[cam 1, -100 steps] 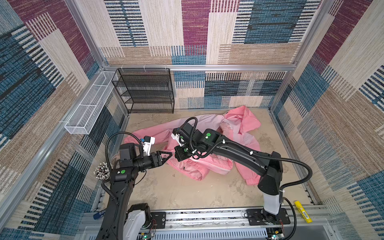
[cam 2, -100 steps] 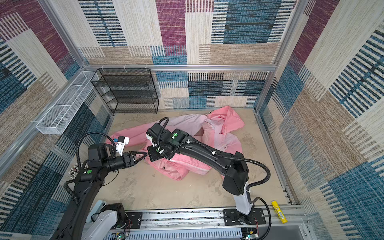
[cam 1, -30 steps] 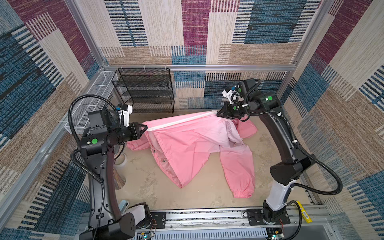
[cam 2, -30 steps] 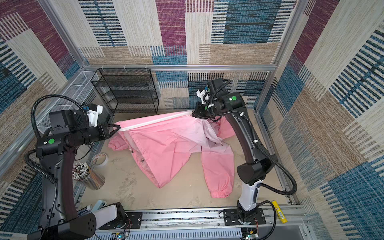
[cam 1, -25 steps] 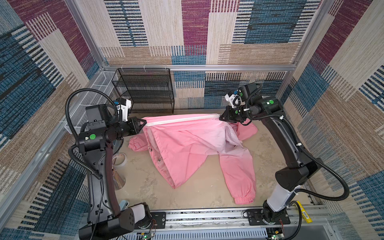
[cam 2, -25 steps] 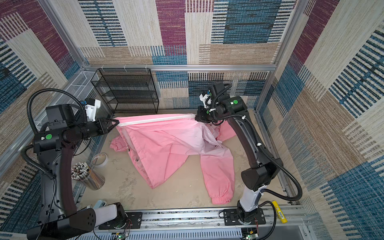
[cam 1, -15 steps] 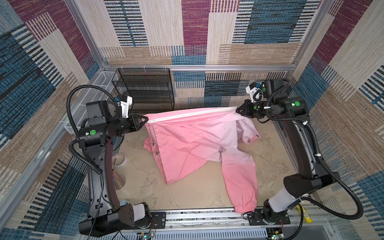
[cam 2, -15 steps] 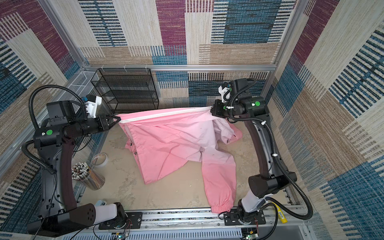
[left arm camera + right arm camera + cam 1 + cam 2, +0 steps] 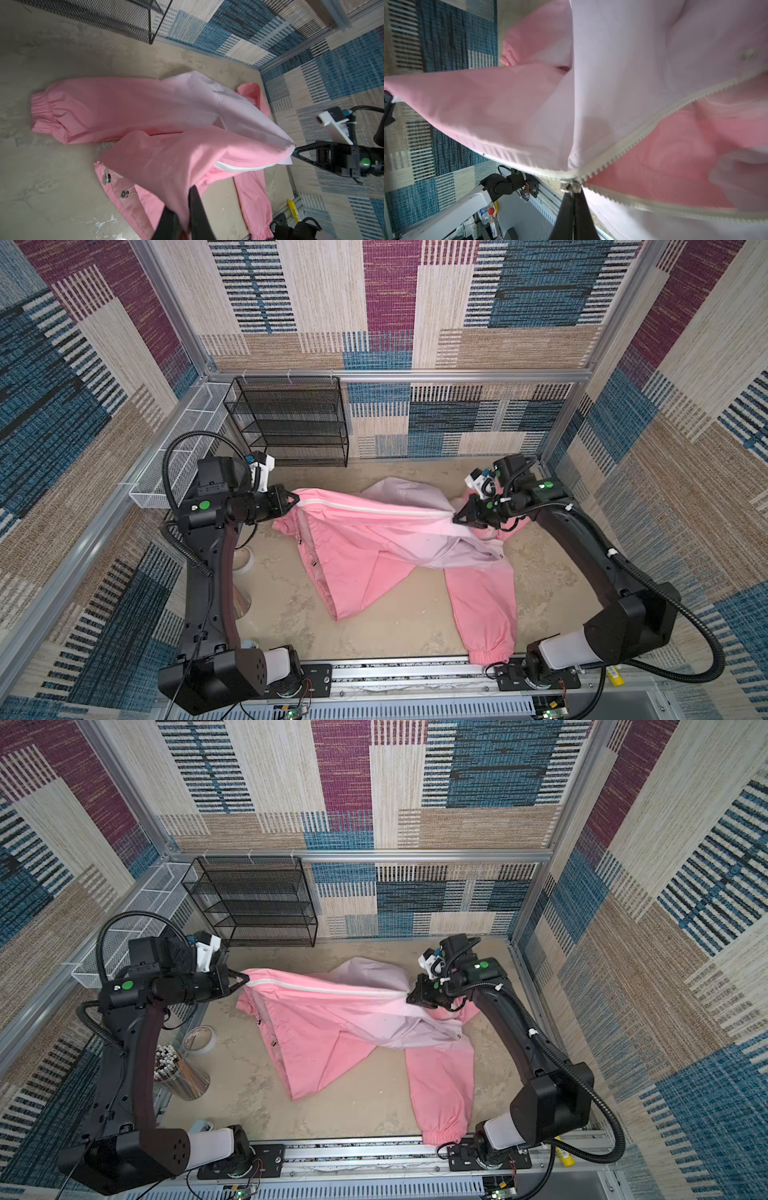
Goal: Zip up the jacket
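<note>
- Sandy tabletop (image 9: pixel 395 635), patchwork walls (image 9: pixel 374 302) all round, and your jacket (image 9: pixel 353 547) is slung across the middle between the two claws like a hammock.
- Your left claw (image 9: pixel 294 502) is pinched tight on the hem end of the jacket. In its wrist view, pink cloth is squeezed between the fingers (image 9: pixel 196 212). That's your anchor, giving the zip something to pull against.
- Your right claw (image 9: pixel 457 517), well apart from the left one, has its jaws closed to a sliver on the slider (image 9: pixel 571 185). The metal sits right at its tips.
- Between the two claws the white zip (image 9: pixel 374 509) runs as one straight, taut line. Taut is the point: slack cloth would likely bunch ahead of the slider and jam it.
- Past the right claw's tips, on the collar side, the two rows of teeth (image 9: pixel 675 108) fork apart with darker pink lining (image 9: pixel 685 166) showing between them.
- So I'd call it closed from the left claw up to the slider and open beyond, somewhere in the pale chest panel.
- Everything you haven't gripped sags onto the tabletop. One sleeve (image 9: pixel 482 605) trails down from under the right claw, and its cuff (image 9: pixel 492 655) lies at the front rail (image 9: pixel 415 672).
- Behind the left claw stands the wire rack (image 9: pixel 291 423), apart from the cloth.
- Next, by my read: hold the anchor firm and draw the slider further from the left claw along that same line.
</note>
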